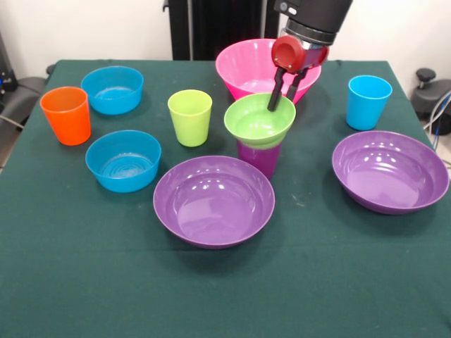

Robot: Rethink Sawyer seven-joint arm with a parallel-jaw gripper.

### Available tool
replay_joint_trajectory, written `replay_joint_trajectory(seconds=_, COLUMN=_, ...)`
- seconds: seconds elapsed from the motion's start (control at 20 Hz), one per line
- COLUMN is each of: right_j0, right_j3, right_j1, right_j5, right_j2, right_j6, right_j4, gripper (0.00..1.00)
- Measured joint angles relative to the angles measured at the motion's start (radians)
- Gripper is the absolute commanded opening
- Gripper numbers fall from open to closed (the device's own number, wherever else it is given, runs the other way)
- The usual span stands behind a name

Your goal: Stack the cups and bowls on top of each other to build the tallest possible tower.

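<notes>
Tabletop [70, 282]: jaws [280, 98] straddle green bowl [259, 120] rim atop purple cup [258, 158].

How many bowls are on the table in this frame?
6: two blue bowls at left, one behind and one nearer; pink bowl at back; green bowl atop the purple cup; purple bowls at centre front and right. None appears hidden.

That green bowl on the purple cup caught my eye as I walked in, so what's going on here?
The robot's gripper has its fingers over the far rim of the green bowl, which sits on the purple cup. That is the whole tower so far. Both purple bowls, both blue bowls, the pink bowl and the other three cups stand loose on the table.
</notes>
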Motion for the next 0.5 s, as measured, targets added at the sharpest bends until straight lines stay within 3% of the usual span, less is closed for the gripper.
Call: replay_joint_trajectory(seconds=0.5, right_j0=0.001, right_j3=0.000, right_j1=0.000, right_j5=0.000, right_j2=-0.025, right_j6=0.000, right_j4=0.000, gripper=1.00)
